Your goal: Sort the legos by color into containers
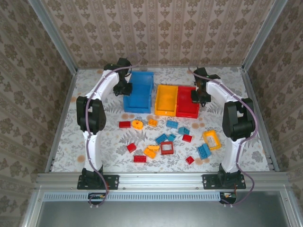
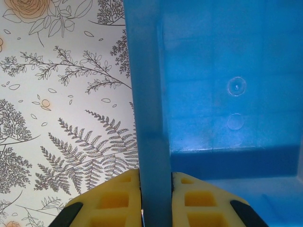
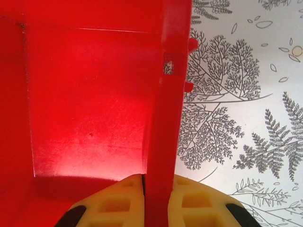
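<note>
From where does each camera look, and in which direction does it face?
Top external: above the near edge, facing down at table, legos, left arm, right arm.
Left wrist: looks past left hand gripping blue bin wall.
Right wrist: looks past right hand gripping red bin wall.
Shared: top view also shows both bins.

Beige damask wallpaper covers the three walls around the table, whose white top is printed with grey ferns and orange flowers. Aluminium posts stand at the back corners, and a metal rail runs along the near edge
</note>
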Controlling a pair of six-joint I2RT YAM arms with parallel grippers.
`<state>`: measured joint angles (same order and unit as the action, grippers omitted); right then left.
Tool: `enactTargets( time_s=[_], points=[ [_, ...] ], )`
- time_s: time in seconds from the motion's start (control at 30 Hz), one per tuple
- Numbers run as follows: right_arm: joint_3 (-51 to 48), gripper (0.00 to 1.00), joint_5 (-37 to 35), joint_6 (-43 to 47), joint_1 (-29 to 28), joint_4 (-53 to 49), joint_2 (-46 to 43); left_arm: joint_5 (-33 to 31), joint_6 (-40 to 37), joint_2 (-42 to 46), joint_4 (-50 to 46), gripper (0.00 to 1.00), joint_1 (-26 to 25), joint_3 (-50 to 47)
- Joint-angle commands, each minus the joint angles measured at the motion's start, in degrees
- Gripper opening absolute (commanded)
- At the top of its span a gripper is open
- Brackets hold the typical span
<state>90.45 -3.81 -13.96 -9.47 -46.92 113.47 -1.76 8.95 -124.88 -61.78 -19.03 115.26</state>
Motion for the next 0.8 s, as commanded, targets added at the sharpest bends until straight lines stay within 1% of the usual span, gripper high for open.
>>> enactTargets(
  time_s=[0.0, 0.07, 0.1, 0.13, 0.27, 0.33, 0.4, 0.5, 0.57, 0.63, 0.73, 0.77],
  points=[
    [3.44, 0.09, -1.45, 2.53, -0.87, -1.94, 3.12, -0.42, -1.36, -1.29, -2.91, 0.04, -0.37, 0.06],
    [4.11, 0.13, -1.72, 2.53, -1.04, -2.39, 3.6, -0.92, -0.09, -1.41, -3.03, 0.09, -0.4, 0.14],
    [4.12, 0.17, -1.87, 2.46, -1.1, -2.45, 3.53, -0.91, 0.53, -1.41, -3.27, 0.12, -0.32, 0.29],
    [4.12, 0.21, -2.32, 2.28, -1.19, -2.48, 3.28, -0.64, 1.24, -1.42, -3.51, 0.17, -0.31, 0.54],
    [4.45, 0.36, -3.52, 0.72, -1.29, -2.87, 1.71, 0.82, 4.55, 0.01, -3.8, 0.35, -0.3, 1.02],
    [4.95, 0.43, -3.73, -0.39, -1.29, -3.01, 0.45, 1.77, 6.56, 1.52, -3.37, 0.42, -0.39, 0.76],
    [5.68, 0.5, -3.33, -2.02, -1.33, -3.09, -1.15, 1.68, 8.98, 3.6, -3.0, 0.52, -0.53, 0.53],
    [6.31, 0.56, -2.95, -4.78, -1.32, -3.49, -3.48, 0.74, 12.4, 7.23, -2.73, 0.61, -0.57, -0.38],
    [5.94, 0.58, -3.04, -6.62, -1.33, -3.39, -5.63, -0.71, 16.12, 10.6, -2.48, 0.68, -0.57, -2.14],
    [4.61, 0.6, -3.0, -8.4, -1.58, -3.02, -8.59, -1.43, 21.1, 15.13, -1.78, 0.69, -0.61, -5.88],
    [0.94, 0.61, -2.18, -9.98, -2.78, -1.68, -13.9, -0.98, 32.23, 23.67, -0.85, 0.69, -1.61, -14.86],
    [-1.26, 0.62, -1.55, -10.09, -3.75, -0.84, -16.14, -0.66, 37.02, 27.03, -0.15, 0.69, -2.32, -19.08]
  ],
)
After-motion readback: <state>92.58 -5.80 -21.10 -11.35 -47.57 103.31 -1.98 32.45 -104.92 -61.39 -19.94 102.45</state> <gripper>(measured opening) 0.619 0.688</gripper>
